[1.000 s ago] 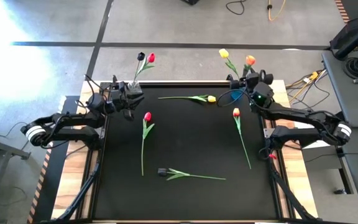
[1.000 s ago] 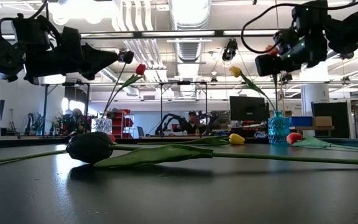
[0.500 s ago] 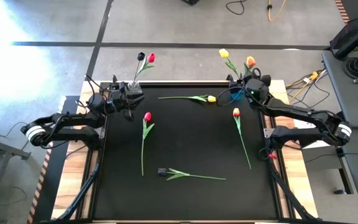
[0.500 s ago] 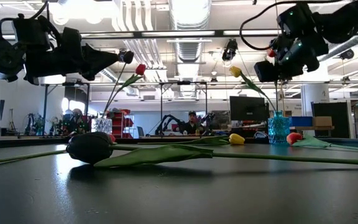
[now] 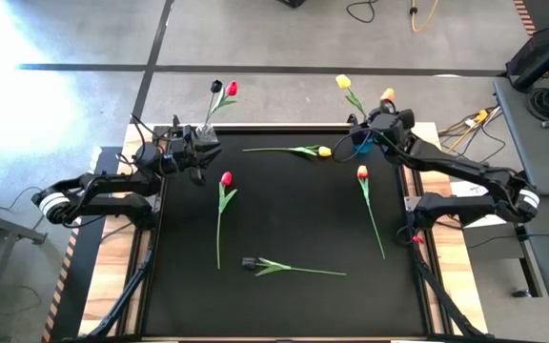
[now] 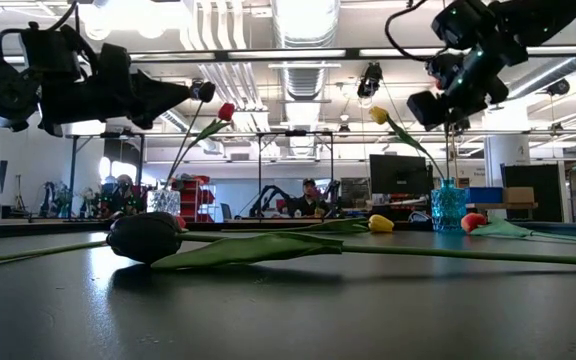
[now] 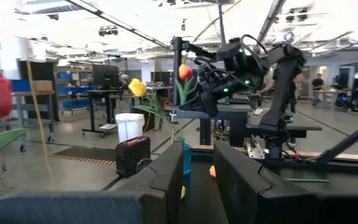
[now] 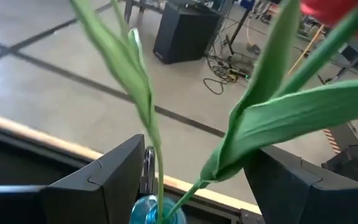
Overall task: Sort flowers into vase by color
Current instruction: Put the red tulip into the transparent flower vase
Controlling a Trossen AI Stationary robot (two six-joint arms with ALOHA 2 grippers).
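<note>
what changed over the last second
The right gripper moved toward the table's far edge, closing over the blue vase that holds the yellow tulip and orange tulip; its open fingers straddle their stems. The left gripper and the four tulips lying on the table stayed put.

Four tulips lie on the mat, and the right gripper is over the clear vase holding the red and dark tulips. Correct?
Not quite. The right gripper is over the blue vase holding the yellow tulip and orange tulip; the high view shows it. The red and dark tulips stand at the left arm's corner. Four tulips do lie on the mat.
</note>
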